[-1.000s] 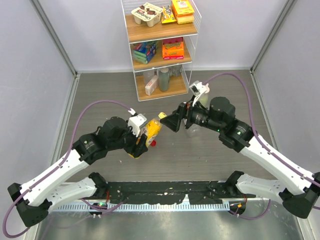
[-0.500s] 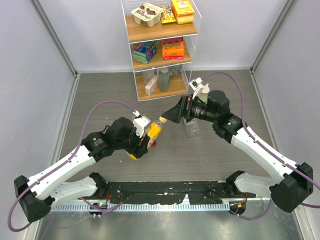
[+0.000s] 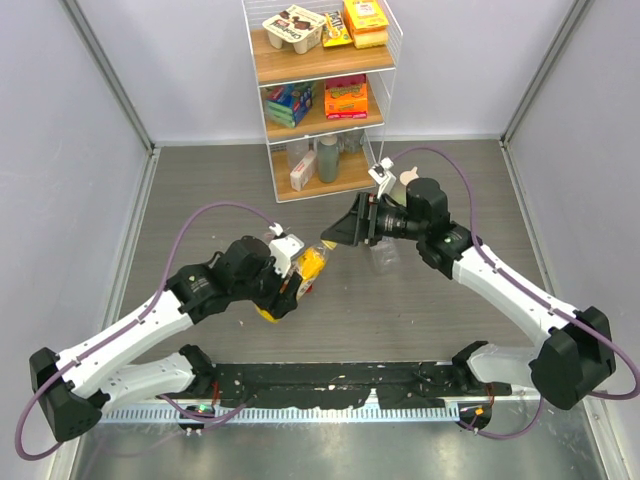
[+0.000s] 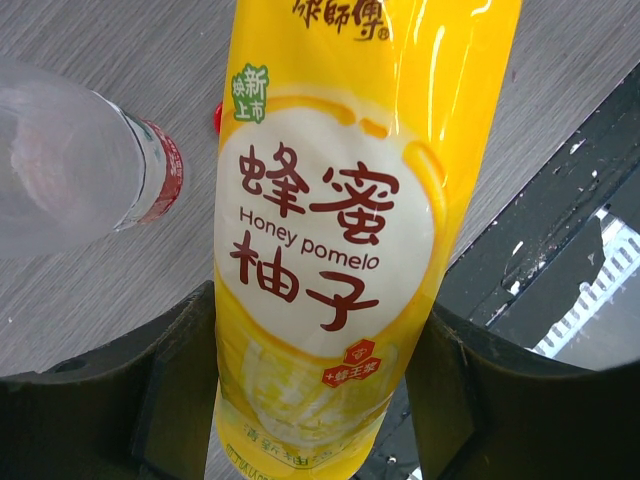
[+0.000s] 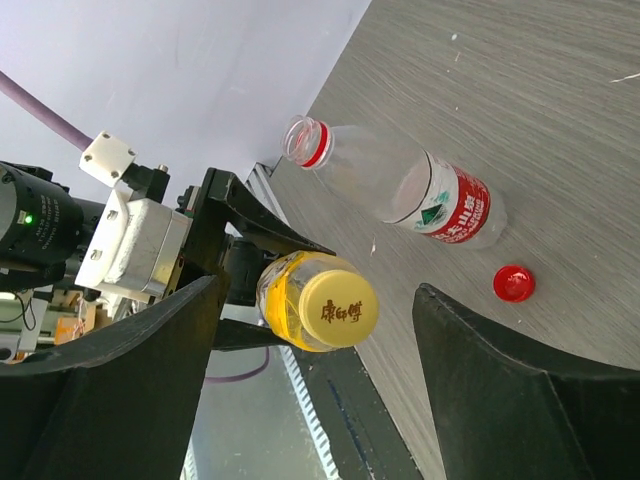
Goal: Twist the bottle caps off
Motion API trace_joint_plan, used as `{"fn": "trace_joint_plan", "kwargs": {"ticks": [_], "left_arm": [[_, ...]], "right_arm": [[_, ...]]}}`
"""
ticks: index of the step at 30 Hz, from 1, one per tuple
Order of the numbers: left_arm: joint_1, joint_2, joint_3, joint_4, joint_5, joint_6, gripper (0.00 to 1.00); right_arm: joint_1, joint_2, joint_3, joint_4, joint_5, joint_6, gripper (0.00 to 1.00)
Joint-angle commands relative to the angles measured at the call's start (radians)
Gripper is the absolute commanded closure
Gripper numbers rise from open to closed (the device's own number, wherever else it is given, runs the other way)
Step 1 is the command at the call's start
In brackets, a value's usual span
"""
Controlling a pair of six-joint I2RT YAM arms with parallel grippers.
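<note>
Top: your left end effector clamps the yellow bottle, tilted toward the right end effector. Clear bottle behind it, cap off.
Left wrist: grip snug on the label.
Right wrist: jaws wide, straddling the yellow cap, no contact. Red cap is off, on the table beside the open bottle. I'd say one done, two left.

bottles: 3, one half-hidden, likely | caps: 2, red and yellow | arms: 2 | rack: 1

Overhead view looks down; both wrist views share juice bottle.
</note>
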Motion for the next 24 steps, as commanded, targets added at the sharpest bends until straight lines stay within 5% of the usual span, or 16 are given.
{"fn": "trace_joint_plan", "kwargs": {"ticks": [1,17,24], "left_arm": [[-0.009,-0.001,0.004,0.032,0.014,-0.002,1.00],[-0.021,-0.005,0.004,0.031,-0.003,-0.001,1.00],[-0.024,-0.012,0.008,0.031,-0.005,0.001,1.00]], "right_arm": [[-0.003,0.007,0.004,0.023,-0.031,0.012,0.19],[-0.003,0.022,-0.025,0.065,-0.060,0.059,0.53],[-0.001,0.016,-0.034,0.083,-0.073,0.056,0.93]]}}
